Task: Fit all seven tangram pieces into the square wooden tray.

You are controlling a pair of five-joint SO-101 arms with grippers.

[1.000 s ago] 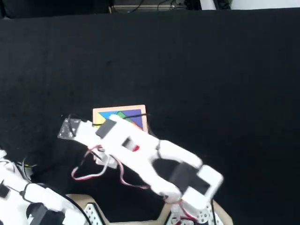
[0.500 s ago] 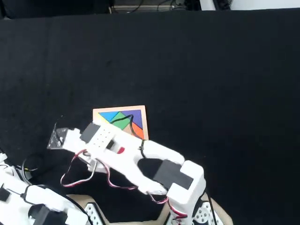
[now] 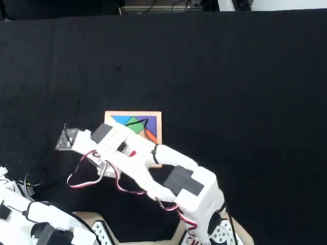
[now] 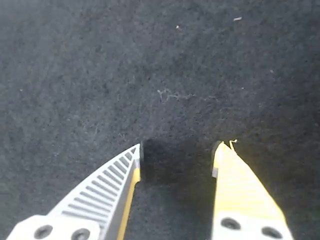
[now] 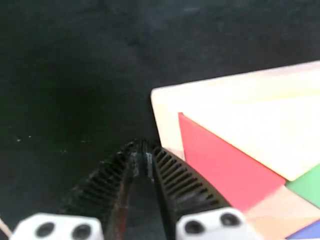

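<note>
The square wooden tray lies on the black cloth with blue, green and orange pieces showing; my right arm crosses over its near part. My right gripper rests on the cloth just on the near side of the tray. In the right wrist view that gripper is shut with nothing in it, right beside the tray's corner. A red piece, a pale piece and a green piece lie inside. My left gripper hangs open over bare cloth.
The left arm's white body sits at the near left corner by the arm bases. Black cloth covers the table all around the tray; cables run along the far edge.
My right arm swung left and nearer, then came back a little. The tray has shifted slightly to the right and away.
</note>
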